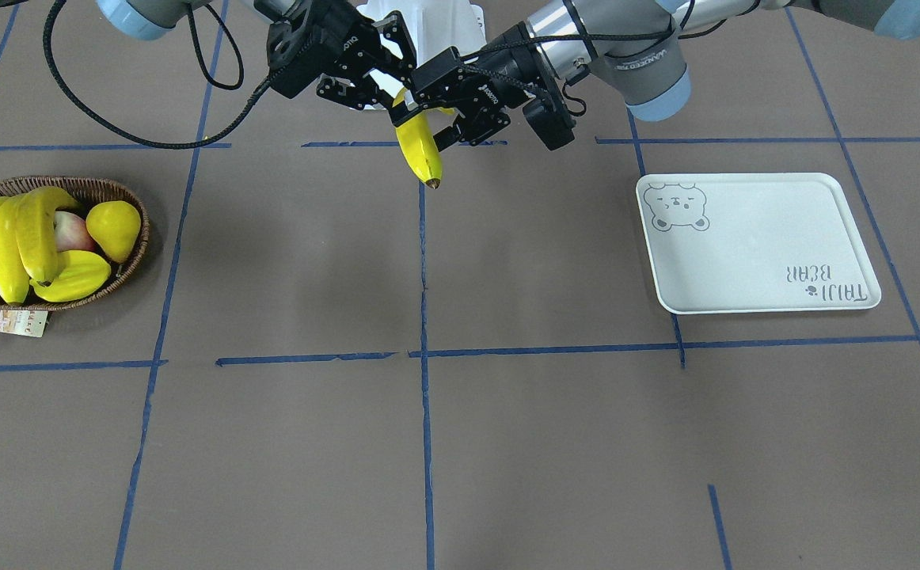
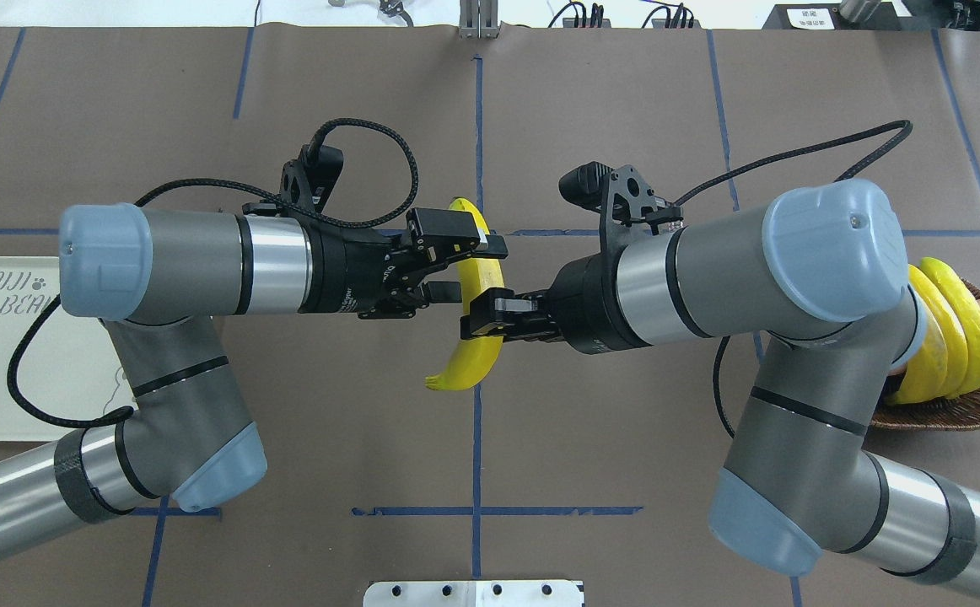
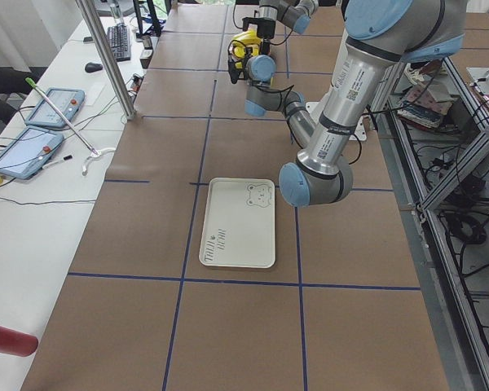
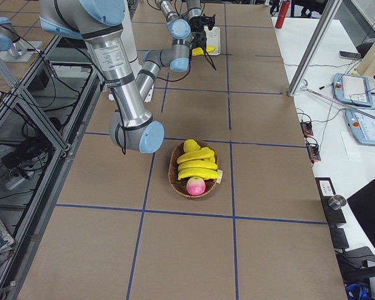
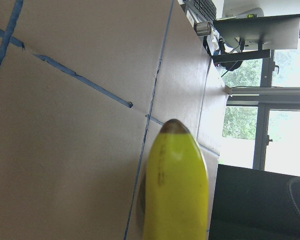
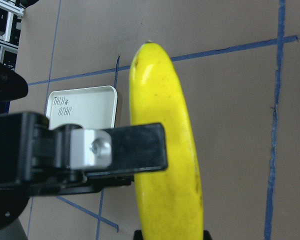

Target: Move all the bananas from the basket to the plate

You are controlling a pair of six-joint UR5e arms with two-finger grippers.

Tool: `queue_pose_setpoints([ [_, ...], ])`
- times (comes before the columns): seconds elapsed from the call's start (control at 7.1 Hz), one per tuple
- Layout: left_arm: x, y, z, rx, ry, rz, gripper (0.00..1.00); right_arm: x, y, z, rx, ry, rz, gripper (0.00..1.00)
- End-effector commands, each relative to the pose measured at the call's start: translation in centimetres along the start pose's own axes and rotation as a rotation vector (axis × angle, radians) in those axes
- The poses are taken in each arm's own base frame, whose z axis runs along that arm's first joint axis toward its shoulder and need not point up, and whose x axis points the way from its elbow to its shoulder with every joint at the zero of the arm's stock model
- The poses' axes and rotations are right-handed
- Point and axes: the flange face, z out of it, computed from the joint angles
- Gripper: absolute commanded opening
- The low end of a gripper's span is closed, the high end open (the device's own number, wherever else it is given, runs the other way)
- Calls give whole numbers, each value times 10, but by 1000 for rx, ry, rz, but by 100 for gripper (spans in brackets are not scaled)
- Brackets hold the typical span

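Observation:
One yellow banana (image 1: 420, 150) hangs in mid-air between my two grippers over the table's middle; it also shows in the overhead view (image 2: 477, 362). My right gripper (image 2: 483, 316) is shut on its lower part, its fingers hugging the banana (image 6: 165, 125) in the right wrist view. My left gripper (image 2: 469, 268) is open, its jaws standing on either side of the same banana (image 5: 177, 190). Three more bananas (image 1: 9, 245) lie in the wicker basket (image 1: 72, 184) on my right. The white bear-print plate (image 1: 753, 245) lies bare on my left.
The basket also holds a red apple (image 1: 72, 229), a yellow pear (image 1: 114, 228) and another yellow fruit (image 1: 76, 277). A paper tag (image 1: 23, 323) lies by the basket. Blue tape lines cross the brown table. My right arm partly hides the basket (image 2: 945, 413) from overhead.

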Motion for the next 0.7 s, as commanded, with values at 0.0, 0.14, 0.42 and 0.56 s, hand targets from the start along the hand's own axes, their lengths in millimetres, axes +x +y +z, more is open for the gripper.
queue_pose_setpoints([
  [0.0,0,-1,1,11,3,0,82,0,1,0,-2,-2,-1,1],
  [0.14,1,-2,0,15,3,0,62,0,1,1,-4,-2,-1,1],
  [0.42,0,-3,0,17,2,1,0,0,4,3,-10,0,0,26],
  [0.56,-1,-4,-1,17,0,1,0,1,4,3,-9,2,0,77],
])
